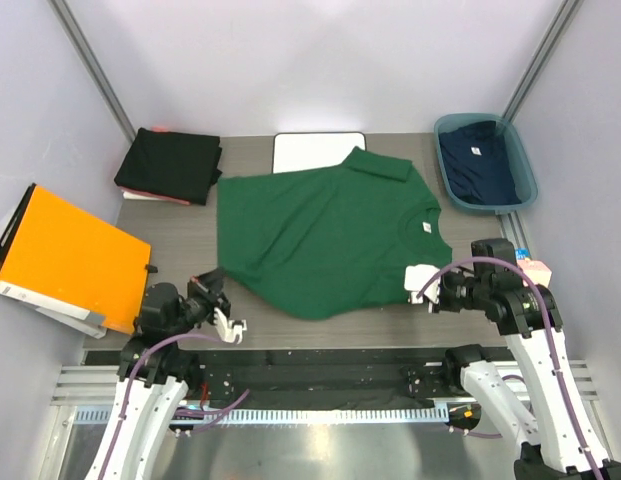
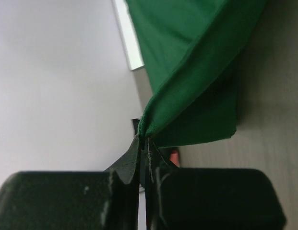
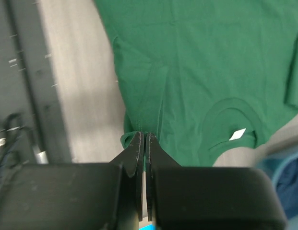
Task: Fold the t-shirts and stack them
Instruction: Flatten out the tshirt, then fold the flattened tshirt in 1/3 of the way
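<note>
From above, the dark green t-shirt (image 1: 320, 235) is lying spread across the middle of the table (image 1: 180, 225). The left claw (image 1: 218, 285) is sitting at its near-left corner and the right claw (image 1: 418, 280) at its near-right edge. At the left wrist, closed fingers (image 2: 132, 163) are pinching a lifted corner of green cloth. At the right wrist, closed fingers (image 3: 134, 153) are clamping the shirt's edge.

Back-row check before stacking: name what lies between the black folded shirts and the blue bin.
In the top view, the white board, with a sleeve of the dark green t-shirt overlapping its corner.
</note>
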You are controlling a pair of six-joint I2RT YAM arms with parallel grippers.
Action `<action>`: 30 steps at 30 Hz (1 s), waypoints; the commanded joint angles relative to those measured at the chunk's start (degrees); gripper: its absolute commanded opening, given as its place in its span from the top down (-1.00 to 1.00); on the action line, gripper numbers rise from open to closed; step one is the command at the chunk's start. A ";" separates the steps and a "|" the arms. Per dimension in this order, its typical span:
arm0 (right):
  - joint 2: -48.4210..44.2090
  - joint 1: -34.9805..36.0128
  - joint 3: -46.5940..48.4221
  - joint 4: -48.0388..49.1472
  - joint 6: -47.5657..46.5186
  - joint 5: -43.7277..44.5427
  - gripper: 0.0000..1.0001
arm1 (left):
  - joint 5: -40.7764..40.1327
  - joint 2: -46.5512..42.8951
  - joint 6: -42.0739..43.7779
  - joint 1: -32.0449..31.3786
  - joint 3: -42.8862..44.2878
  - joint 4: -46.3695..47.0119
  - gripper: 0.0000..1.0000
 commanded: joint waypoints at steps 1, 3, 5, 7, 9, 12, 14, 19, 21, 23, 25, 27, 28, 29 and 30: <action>0.74 0.04 2.63 -8.00 -3.46 -2.13 0.98 | 1.10 1.90 4.92 -0.03 4.02 -17.89 0.99; 1.27 0.04 3.95 -10.36 -4.07 -2.13 0.98 | -0.05 3.83 4.21 -0.03 5.25 -18.77 1.00; 1.36 0.04 4.74 -11.86 -4.69 -1.78 0.98 | -0.23 6.38 2.90 -0.03 7.45 -20.88 1.00; 0.75 0.04 5.36 -13.89 -6.35 -1.69 0.98 | -0.75 8.57 2.98 -0.12 8.94 -23.34 0.99; -0.13 0.04 5.10 -11.72 -5.32 -0.90 0.98 | -0.84 9.63 2.37 -0.03 9.65 -23.79 0.99; -1.98 0.04 3.17 -2.86 -1.27 1.46 0.98 | -1.02 10.08 -0.25 -0.03 8.52 -19.15 1.00; -1.90 0.04 1.94 0.68 -0.74 2.52 0.98 | -1.89 9.99 -0.97 -0.03 7.20 -13.35 1.00; 2.14 0.04 1.14 9.91 -0.64 4.72 0.98 | -5.23 13.58 -1.85 -0.03 5.35 -5.00 0.99; 4.16 0.04 0.61 13.59 -0.65 4.99 0.98 | -7.77 16.12 -2.81 -0.03 5.17 -2.36 1.00; 5.48 -0.05 -0.17 15.89 -0.56 5.34 0.98 | -10.58 17.62 -4.74 0.06 4.73 3.08 0.99; 7.32 -0.05 -0.61 18.71 -0.73 5.87 0.98 | -12.70 20.00 -5.54 0.06 4.03 7.65 0.99; 8.30 -0.05 -0.97 20.90 -1.26 7.27 0.97 | -15.59 21.23 -7.21 -0.03 3.59 10.74 0.99; 9.17 0.04 -1.06 21.52 -1.44 7.54 0.98 | -16.22 22.54 -7.30 0.15 3.50 12.40 0.99; 9.53 0.04 -1.14 22.14 -1.70 7.97 0.97 | -16.83 23.08 -7.65 0.32 3.33 13.29 1.00; 9.97 0.04 -1.06 23.62 -1.70 7.98 0.98 | -17.71 23.61 -7.83 0.50 3.06 14.08 1.00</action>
